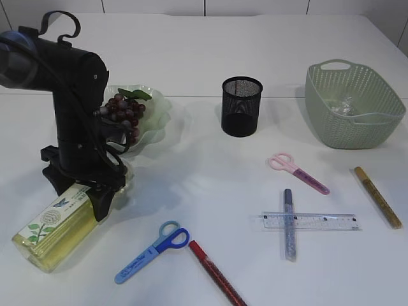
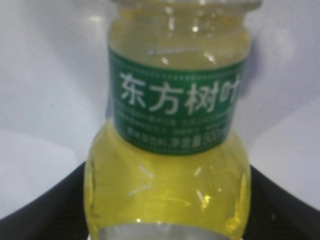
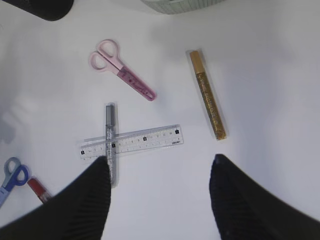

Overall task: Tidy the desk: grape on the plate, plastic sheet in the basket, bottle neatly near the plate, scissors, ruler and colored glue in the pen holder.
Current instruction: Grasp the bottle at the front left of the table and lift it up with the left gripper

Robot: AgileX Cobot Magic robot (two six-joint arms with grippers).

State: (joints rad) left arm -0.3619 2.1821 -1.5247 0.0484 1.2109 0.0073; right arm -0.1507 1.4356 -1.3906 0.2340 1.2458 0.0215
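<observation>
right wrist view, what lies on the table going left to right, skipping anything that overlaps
blue-handled scissors → red glue pen → pink-handled scissors → gold glitter glue pen. The silver glitter glue pen and clear plastic ruler cross each other, so they are left out.

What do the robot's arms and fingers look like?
The left arm is black all over, built from chunky rounded tubes, with black cables looping along it and a hook-like curl of cable on top. No markings show. The right gripper has two wide, black fingers with a finely ribbed surface and rounded tips. The left gripper shows only dark, curved finger edges.
</observation>
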